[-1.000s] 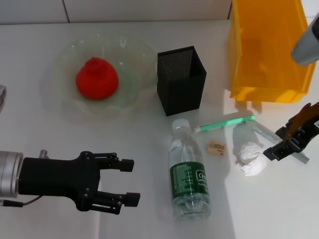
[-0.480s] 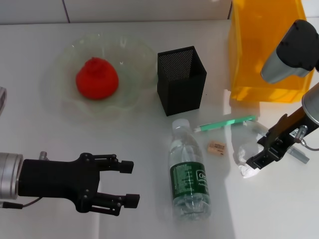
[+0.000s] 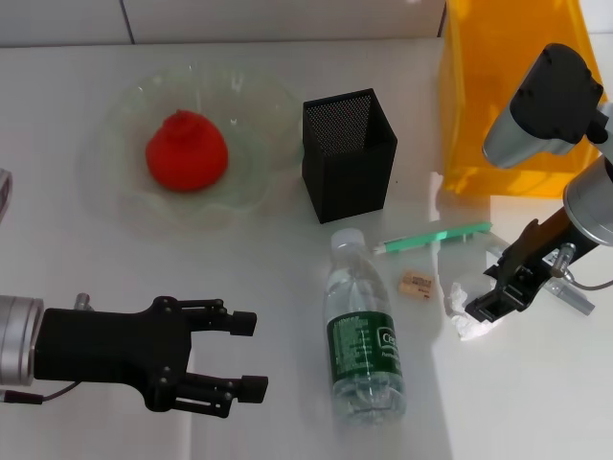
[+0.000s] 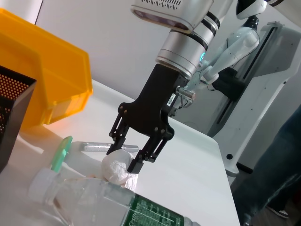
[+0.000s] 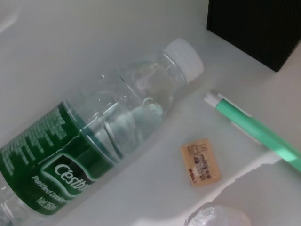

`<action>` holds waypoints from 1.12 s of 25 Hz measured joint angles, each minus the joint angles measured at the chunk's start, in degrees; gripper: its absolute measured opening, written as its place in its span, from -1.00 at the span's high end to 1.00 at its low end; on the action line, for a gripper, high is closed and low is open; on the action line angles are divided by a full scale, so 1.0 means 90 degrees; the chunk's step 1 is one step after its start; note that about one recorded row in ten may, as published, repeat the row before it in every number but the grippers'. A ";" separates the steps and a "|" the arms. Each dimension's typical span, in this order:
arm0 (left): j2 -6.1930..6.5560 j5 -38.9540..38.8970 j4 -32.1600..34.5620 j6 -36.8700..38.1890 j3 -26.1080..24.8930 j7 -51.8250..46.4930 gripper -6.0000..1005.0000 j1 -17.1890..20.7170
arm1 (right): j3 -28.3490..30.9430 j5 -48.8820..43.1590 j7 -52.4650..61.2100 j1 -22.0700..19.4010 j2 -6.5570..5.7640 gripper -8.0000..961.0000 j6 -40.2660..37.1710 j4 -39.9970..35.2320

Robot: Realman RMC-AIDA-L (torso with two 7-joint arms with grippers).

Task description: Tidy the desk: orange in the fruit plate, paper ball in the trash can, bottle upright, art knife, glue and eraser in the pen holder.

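Observation:
The orange (image 3: 186, 150) lies in the fruit plate (image 3: 113, 113) at the back left. The black pen holder (image 3: 348, 153) stands mid-table, and the trash can (image 3: 508, 96) is at the back right. The bottle (image 3: 362, 345) lies on its side, cap towards the pen holder. The eraser (image 3: 416, 283), the green art knife (image 3: 436, 236) and the grey glue stick (image 3: 578, 301) lie to its right. My right gripper (image 3: 484, 302) is open, with its fingers on either side of the paper ball (image 3: 463, 316). The left wrist view shows this gripper (image 4: 123, 159) over the ball (image 4: 117, 167). My left gripper (image 3: 251, 355) is open and empty at the front left.
The right wrist view shows the bottle (image 5: 108, 136), eraser (image 5: 201, 162), art knife (image 5: 258, 134) and a corner of the pen holder (image 5: 254, 28). The glue stick (image 4: 101, 147) lies just behind the paper ball. A white wall borders the table's far edge.
My right gripper has come in from the right and lowered over the paper ball. The left arm has not moved.

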 joint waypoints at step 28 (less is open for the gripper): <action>0.0000 -0.0001 -0.0003 0.0020 0.0000 -0.0053 -0.59 -0.0050 | 0.3206 0.1869 -0.0969 -0.0501 -0.0031 -0.01 0.2901 -0.0486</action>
